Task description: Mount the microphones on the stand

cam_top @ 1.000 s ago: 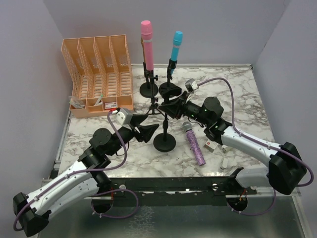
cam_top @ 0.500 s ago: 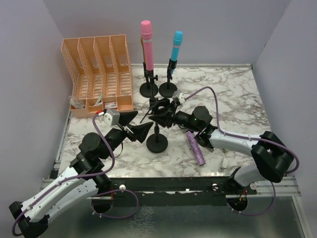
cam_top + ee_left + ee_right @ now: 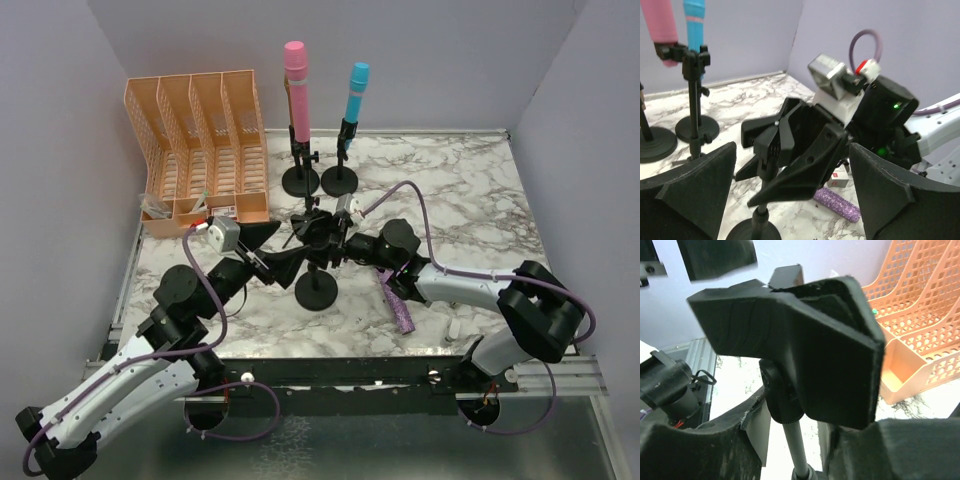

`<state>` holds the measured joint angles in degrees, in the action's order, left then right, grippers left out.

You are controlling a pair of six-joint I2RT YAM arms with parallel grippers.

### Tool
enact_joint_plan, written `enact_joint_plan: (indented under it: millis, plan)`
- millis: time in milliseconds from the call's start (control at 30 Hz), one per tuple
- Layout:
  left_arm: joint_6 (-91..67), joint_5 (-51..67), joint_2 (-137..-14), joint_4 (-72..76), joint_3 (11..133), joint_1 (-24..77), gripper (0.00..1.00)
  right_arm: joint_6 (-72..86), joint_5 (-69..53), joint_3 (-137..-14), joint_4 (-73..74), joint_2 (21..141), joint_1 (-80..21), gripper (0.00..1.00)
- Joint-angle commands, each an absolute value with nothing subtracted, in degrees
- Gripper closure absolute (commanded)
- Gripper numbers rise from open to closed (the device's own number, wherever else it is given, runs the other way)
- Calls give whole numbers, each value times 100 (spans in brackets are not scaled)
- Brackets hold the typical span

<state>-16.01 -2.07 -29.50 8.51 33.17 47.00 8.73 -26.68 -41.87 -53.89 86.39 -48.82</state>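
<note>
The purple microphone [image 3: 401, 312] lay flat on the table [image 3: 470, 200] near the front edge. Its long side ran back to front, and its far end was hidden under the right arm. Just left stood the stand [image 3: 316, 292]. The right gripper [image 3: 320, 232] sat around its clip [image 3: 805, 340], but I could not tell if it squeezed. The left gripper [image 3: 276, 248] gaped wide beside it. The pink microphone [image 3: 296, 80] and blue microphone [image 3: 356, 90] stood upright on 2 stands at the back. Bare table lay to the right.

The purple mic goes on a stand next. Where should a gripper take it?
Grip the purple mic mid-handle, from above, fingers across its width: it lies flat on the table, its far end hidden by the right arm.
</note>
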Motion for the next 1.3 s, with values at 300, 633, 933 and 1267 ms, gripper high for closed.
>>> enact_joint_plan:
  millis: [300,633,933,1267]
  plan:
    - [-1053,511,-3481,1509,4258,4709,6,1269,-2201,-3588,-5795,8245,-4933,41]
    - [-69,134,-4183,426,4956,4702,5,1892,-1356,-3512,-4585,7479,-4939,33]
    - [550,826,-4340,184,4912,4698,3,2223,-768,-3226,-3276,6821,-4939,31]
    - [507,1443,-5122,241,5137,4267,3,2733,209,-3197,-2522,6965,-4725,31]
